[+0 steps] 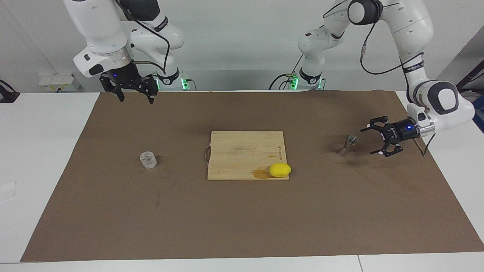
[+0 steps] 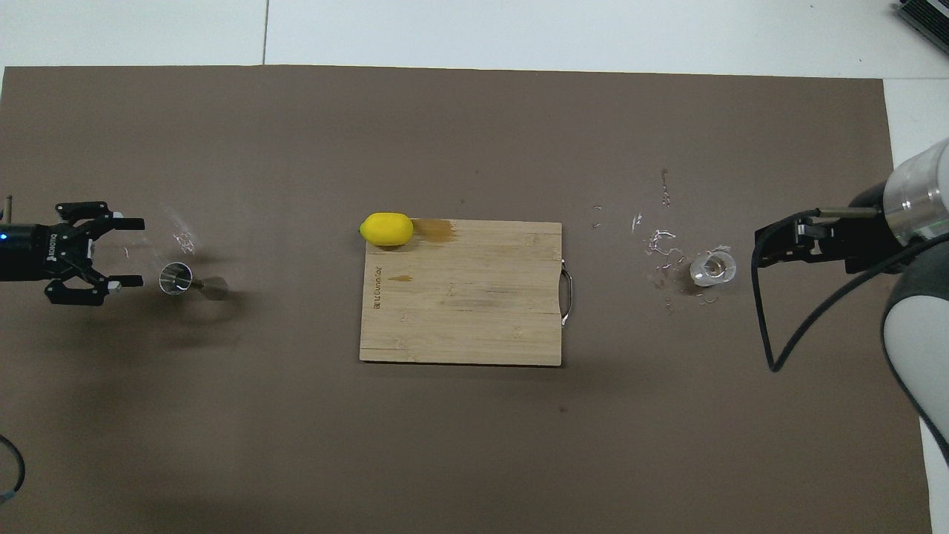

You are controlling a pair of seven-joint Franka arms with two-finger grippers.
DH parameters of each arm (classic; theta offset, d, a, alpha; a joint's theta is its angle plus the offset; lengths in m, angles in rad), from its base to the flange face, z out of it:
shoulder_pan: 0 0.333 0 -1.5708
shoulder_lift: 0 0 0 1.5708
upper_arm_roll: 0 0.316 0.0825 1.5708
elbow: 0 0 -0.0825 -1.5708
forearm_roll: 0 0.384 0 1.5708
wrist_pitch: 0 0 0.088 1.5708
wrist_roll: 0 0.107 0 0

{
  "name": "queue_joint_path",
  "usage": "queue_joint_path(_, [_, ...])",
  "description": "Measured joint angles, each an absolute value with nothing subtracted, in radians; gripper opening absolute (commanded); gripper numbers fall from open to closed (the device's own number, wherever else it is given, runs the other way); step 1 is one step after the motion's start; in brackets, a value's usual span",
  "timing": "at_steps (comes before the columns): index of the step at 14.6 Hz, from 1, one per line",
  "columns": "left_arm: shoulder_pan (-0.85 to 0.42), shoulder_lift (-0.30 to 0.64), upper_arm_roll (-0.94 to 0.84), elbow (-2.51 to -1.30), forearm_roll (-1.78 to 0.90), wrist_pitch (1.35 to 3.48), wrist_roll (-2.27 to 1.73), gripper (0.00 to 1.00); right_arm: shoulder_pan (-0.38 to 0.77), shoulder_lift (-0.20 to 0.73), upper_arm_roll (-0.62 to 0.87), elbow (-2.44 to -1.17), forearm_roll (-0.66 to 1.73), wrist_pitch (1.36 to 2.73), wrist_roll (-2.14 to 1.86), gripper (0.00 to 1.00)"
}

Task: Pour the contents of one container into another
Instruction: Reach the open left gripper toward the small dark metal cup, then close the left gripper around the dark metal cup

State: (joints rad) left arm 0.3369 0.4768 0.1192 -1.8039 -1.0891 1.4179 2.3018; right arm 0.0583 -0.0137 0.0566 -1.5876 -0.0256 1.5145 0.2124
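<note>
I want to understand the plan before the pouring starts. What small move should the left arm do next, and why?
Probably advance the left end effector sideways until its open fingers straddle the jigger, then close. It is turned on its side, level with the upright jigger, with a gap between them. The glass cup stands untouched; the right end effector waits, raised.

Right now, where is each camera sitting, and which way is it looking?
Facing view: high across the table, looking at the robots; most of both arms shows, left gripper open beside the jigger, right gripper open, waiting.
Overhead view: high above the robots' end, looking steeply down and forward; only the grippers and a bit of arm show.
Both share the glass cup, cutting board and lemon.
</note>
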Motion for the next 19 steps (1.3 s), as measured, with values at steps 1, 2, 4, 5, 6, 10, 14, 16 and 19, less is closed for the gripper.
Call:
queue_joint_path(1, [0.338,0.490,0.119,-1.804,-1.114,1.407,2.360,1.00,0.058,-0.014,0.057,-1.588,-0.026,1.514,0.212,1.00])
queue_joint_path(2, [0.345,0.501,0.119,-1.804,-1.142,1.388,2.392,1.00,0.058,-0.014,0.057,-1.588,-0.026,1.514,0.212,1.00])
queue_joint_path(4, [0.372,0.522,0.119,-1.804,-1.163,1.358,2.422,1.00,0.058,-0.014,0.057,-1.588,-0.026,1.514,0.212,1.00])
queue_joint_path(5, [0.385,0.530,0.119,-1.804,-1.164,1.348,2.435,1.00,0.058,-0.014,0.057,-1.588,-0.026,1.514,0.212,1.00])
queue_joint_path(6, [0.395,0.537,0.120,-1.804,-1.164,1.333,2.442,1.00,0.058,-0.014,0.057,-1.588,-0.026,1.514,0.212,1.00])
queue_joint_path(10, [0.405,0.544,0.117,-1.817,-1.164,1.313,2.445,1.00,0.058,-0.014,0.057,-1.588,-0.026,1.514,0.212,1.00])
queue_joint_path(14, [0.382,0.550,0.107,-1.852,-1.164,1.320,2.448,1.00,0.058,-0.014,0.057,-1.588,-0.026,1.514,0.212,1.00])
queue_joint_path(16, [0.366,0.551,0.105,-1.864,-1.164,1.324,2.451,1.00,0.058,-0.014,0.057,-1.588,-0.026,1.514,0.212,1.00])
queue_joint_path(19, [0.360,0.551,0.105,-1.867,-1.165,1.325,2.451,0.86,0.058,-0.014,0.057,-1.588,-0.026,1.514,0.212,1.00])
